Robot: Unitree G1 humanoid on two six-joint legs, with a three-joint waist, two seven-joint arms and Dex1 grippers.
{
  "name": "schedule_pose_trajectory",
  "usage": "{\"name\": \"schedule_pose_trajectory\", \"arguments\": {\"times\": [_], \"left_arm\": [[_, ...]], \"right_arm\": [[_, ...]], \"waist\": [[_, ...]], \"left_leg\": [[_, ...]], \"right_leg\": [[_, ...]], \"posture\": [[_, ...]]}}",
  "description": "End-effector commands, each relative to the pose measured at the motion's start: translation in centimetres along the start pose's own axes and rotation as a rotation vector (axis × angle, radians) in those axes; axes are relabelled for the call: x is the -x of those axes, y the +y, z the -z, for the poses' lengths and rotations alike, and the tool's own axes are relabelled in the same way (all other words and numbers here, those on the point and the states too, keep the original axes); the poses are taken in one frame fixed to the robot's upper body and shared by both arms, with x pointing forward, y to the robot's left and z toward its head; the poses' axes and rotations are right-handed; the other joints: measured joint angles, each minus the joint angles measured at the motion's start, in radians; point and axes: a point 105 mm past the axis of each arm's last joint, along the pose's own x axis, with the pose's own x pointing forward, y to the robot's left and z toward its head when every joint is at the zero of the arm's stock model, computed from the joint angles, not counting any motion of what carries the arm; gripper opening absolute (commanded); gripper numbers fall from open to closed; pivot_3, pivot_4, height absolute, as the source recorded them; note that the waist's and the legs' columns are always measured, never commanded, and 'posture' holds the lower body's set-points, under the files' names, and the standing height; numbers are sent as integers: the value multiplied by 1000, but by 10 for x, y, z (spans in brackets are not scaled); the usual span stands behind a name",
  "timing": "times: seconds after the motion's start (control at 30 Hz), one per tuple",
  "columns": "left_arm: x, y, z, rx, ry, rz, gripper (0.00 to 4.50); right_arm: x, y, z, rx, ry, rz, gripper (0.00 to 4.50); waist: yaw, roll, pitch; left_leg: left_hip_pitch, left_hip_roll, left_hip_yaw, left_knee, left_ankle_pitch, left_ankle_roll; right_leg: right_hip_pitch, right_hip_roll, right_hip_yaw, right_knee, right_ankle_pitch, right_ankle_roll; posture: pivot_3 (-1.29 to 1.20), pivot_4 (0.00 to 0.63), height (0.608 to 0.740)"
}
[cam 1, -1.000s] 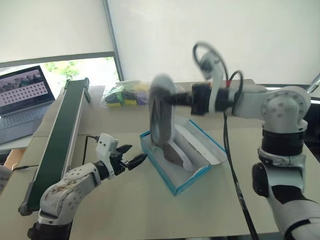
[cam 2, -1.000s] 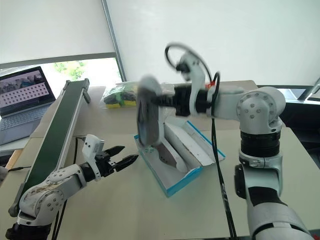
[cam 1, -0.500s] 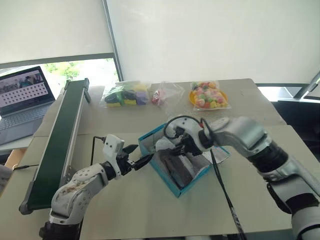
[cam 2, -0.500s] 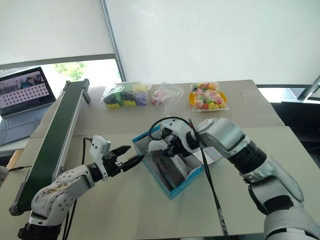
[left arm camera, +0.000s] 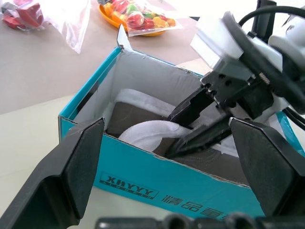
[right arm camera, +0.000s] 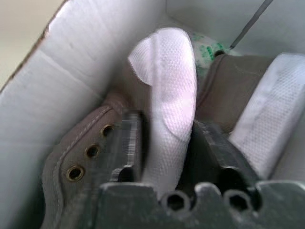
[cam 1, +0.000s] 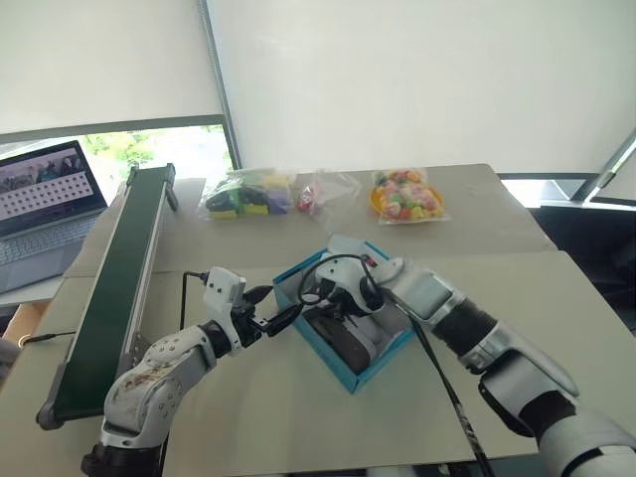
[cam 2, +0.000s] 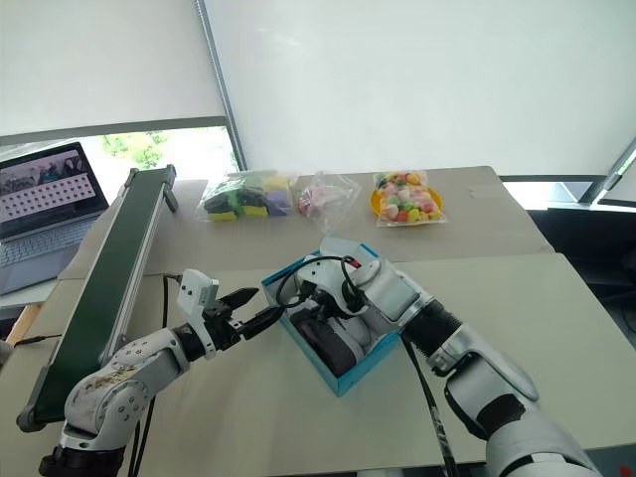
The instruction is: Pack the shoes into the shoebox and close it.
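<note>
The turquoise shoebox (cam 1: 320,350) stands open-topped in the middle of the table. Both grey-brown shoes (right arm camera: 71,162) lie inside it, side by side, the second shoe (right arm camera: 224,81) along the far wall. My right gripper (right arm camera: 167,138) reaches down into the box and is open, its fingers (right arm camera: 128,143) on either side of one shoe's white sole (right arm camera: 167,86). My left gripper (cam 1: 276,306) is open just outside the box's near-left end (left arm camera: 143,181), pointing at it, holding nothing.
A long green conveyor (cam 1: 119,278) runs along the table's left side, with a laptop (cam 1: 40,199) beyond it. Clear bags of colourful items (cam 1: 243,191) (cam 1: 405,194) lie at the table's back. A black cable (cam 1: 447,388) hangs from my right arm.
My right gripper carried the shoe down from above the box into it, then parted its fingers. The left gripper stayed beside the box.
</note>
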Motion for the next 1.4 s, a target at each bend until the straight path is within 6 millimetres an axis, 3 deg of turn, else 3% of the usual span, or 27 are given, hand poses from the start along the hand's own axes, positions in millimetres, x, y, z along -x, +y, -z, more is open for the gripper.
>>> {"name": "schedule_pose_trajectory", "arguments": {"times": [0.03,0.07,0.2,0.3,0.4,0.5,0.6,0.67,0.77,0.9,0.93,1.0,1.07,1.2,1.3,1.4], "left_arm": [[3,-2,-10,-33,-31,8,4500],[3,-2,-10,-33,-30,10,4500],[1,-2,-11,-37,-21,24,4500],[0,0,-11,-43,-11,39,4500],[-4,1,-13,-52,-4,56,4500],[-6,4,-16,-53,-3,62,4500],[-7,5,-17,-59,11,84,4500],[-8,5,-17,-63,22,97,4500],[-10,5,-16,-63,39,115,4500],[-12,5,-16,-64,55,135,4500],[-13,5,-16,-64,58,140,4500],[-15,5,-17,-69,65,147,4500],[-16,5,-19,-69,66,152,4500],[-16,5,-21,-79,74,163,4500],[-15,5,-25,-84,65,159,4500],[-13,6,-27,-85,62,152,4500]], "right_arm": [[28,-14,-23,-83,-97,89,3237],[38,-14,-34,-115,-142,87,3618],[106,-8,-85,-204,-389,29,3618],[156,1,-106,-221,-533,-32,3618],[202,14,-105,-231,-703,-168,3618],[221,16,-78,-295,-814,-217,3618],[217,16,-16,-458,-799,-98,2959],[215,21,14,-560,-803,-60,2268],[222,37,47,-671,-878,-44,1388],[225,50,62,-746,-932,-25,15],[225,54,65,-766,-945,-28,15],[220,67,80,-836,-928,-46,15],[201,75,89,-881,-819,-45,15],[157,71,88,-925,-669,-19,15],[131,47,90,-1050,-658,75,15],[127,27,99,-1106,-640,201,15]], "waist": [[3,0,0],[5,0,0],[11,0,0],[12,0,0],[22,0,-1],[35,0,-2],[47,0,-2],[51,2,-2],[51,3,-1],[44,0,2],[40,1,3],[42,0,5],[43,0,4],[22,0,5],[21,-1,6],[33,2,5]], "left_leg": [[-2,1,-1,0,2,-4],[-4,1,-2,0,3,-5],[-14,0,-1,1,6,-10],[-21,-2,-1,1,6,-10],[-21,-2,-1,1,5,-8],[-21,-5,-1,2,2,-3],[-24,-9,1,2,2,-3],[-24,-10,3,3,2,-3],[-26,-14,7,2,2,-3],[-20,-15,7,3,-6,11],[-19,-16,7,4,-8,14],[-12,-14,6,2,-8,14],[-9,-11,4,1,-8,14],[-7,-1,5,1,-8,15],[-6,1,5,1,-8,14],[-4,0,4,1,-5,8]], "right_leg": [[-2,0,1,2,1,-1],[-5,0,1,3,1,-2],[-17,-2,3,8,2,-3],[-26,-5,3,13,2,-3],[-27,-6,2,17,2,-3],[-27,-7,2,19,2,-4],[-27,-11,4,17,3,-4],[-26,-14,5,19,3,-3],[-27,-21,5,17,2,-2],[-11,-21,2,9,-3,6],[-3,-22,1,-1,-11,18],[3,-18,1,-1,-10,17],[6,-13,1,-2,-11,15],[6,-3,4,-1,-8,8],[6,-1,4,-1,-8,6],[3,-1,4,0,-8,6]], "posture": [[0,150,640],[0,150,640],[0,150,640],[0,150,640],[0,150,640],[0,150,640],[0,150,640],[0,150,640],[0,150,640],[0,150,640],[0,150,640],[0,150,640],[0,150,640],[0,150,640],[0,150,640],[0,150,640]]}}
